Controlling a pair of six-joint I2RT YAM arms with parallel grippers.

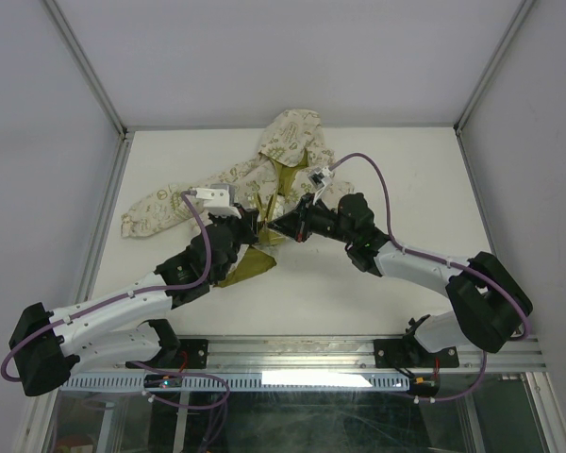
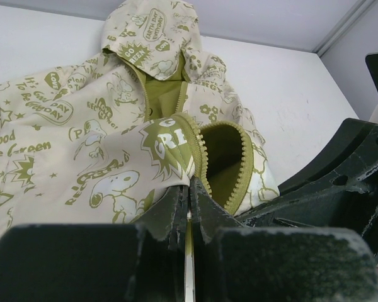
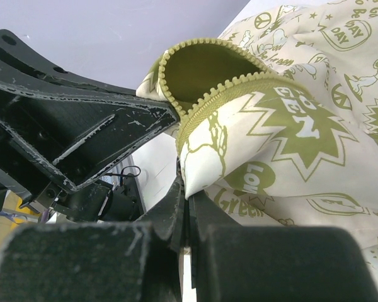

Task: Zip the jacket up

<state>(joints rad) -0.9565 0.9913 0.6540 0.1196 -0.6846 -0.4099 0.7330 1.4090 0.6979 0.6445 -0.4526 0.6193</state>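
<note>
From above we see the jacket [image 1: 288, 142] lying crumpled mid-desk [image 1: 415, 189], its hood toward the far edge, one sleeve stretched left and olive lining exposed. Only the wrist views reveal the grips. The left end effector [image 2: 188, 200] is pinched together on cream printed fabric beside the zipper band, and the right end effector [image 3: 186, 196] is clamped on the fabric likewise. Just beyond each grip the olive toothed band curls into an open loop. Each black end effector crowds the other's wrist view.
</note>
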